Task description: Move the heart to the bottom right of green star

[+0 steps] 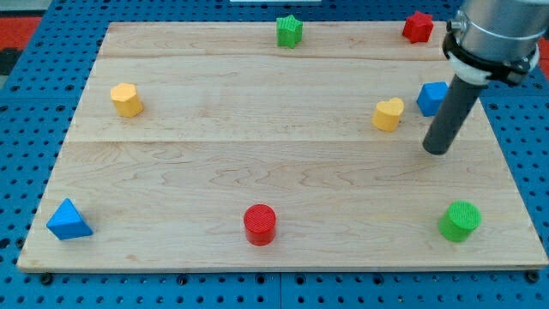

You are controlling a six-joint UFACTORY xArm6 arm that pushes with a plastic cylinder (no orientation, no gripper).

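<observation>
My tip [437, 149] sat bare on the board [257, 172], holding nothing, just right of and a little below the yellow heart [388, 114], not touching it. The blue block [432, 98] stood just right of the heart. The green star [290, 31] waited up-left of the heart, hard against the board's top edge, open wood between them.

We see a pale wooden board [257, 154] on blue pegboard [26, 120]; a yellow heart [388, 114]; a green star [290, 31]; a yellow hexagon [126, 99]; red [260, 225] and green [460, 221] ribbed cylinders; a blue pyramid [69, 221].
</observation>
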